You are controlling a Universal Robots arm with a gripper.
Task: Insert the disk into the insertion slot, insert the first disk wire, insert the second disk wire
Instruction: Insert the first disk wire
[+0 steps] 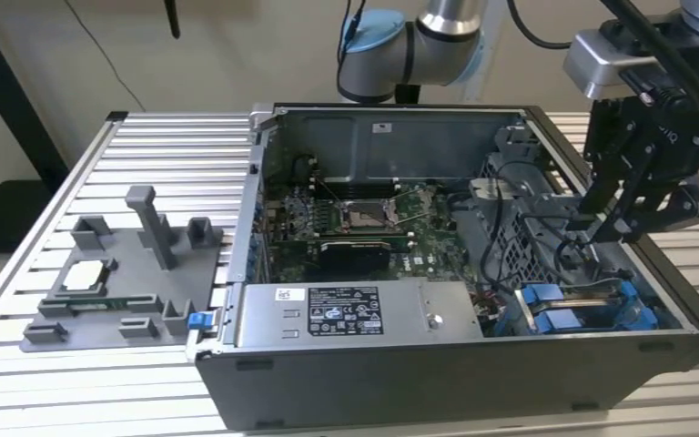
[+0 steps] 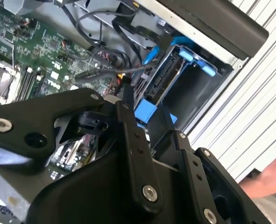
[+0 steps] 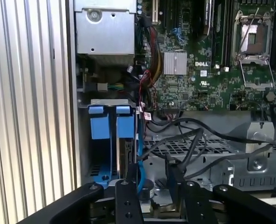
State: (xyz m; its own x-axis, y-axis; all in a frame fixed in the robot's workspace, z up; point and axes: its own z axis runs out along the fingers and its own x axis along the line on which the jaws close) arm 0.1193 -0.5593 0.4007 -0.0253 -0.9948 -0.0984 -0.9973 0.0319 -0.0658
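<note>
Grey sheet metal forms the insertion slot (image 1: 592, 300), set in the corner of the open computer case (image 1: 447, 373) at the exterior view's right, next to the labelled power supply (image 1: 343, 314). The disk (image 2: 165, 80) stands on edge inside that slot. In the second wrist view its dark narrow end shows between bright blue carrier rails. In the first wrist view the disk (image 3: 125, 158) sits beside two blue tabs (image 3: 96, 127), on the side of the slot toward the motherboard (image 3: 198, 70). A blue cable (image 3: 139, 161) runs just beside it there.

The gripper (image 1: 614, 229) hangs over the case above the slot, close to the perforated drive cage (image 1: 531, 246). In both wrist views its black linkage lies near the slot's open end. Its jaws are apart and closed on nothing. In the first wrist view black wires (image 3: 189, 140) loop over the cage between the gripper and the motherboard. In the second wrist view one black wire (image 2: 96, 73) lies over the motherboard's edge near the disk; whether it touches the disk cannot be told.

The case rests on a slatted aluminium table (image 1: 156, 137). Toward the table's edge at the exterior view's left, just beside the case, stands a grey fixture (image 1: 143, 237) with a processor chip (image 1: 83, 275) on it. A person's hand (image 2: 268, 179) is over the table slats, outside the case wall nearest the slot.
</note>
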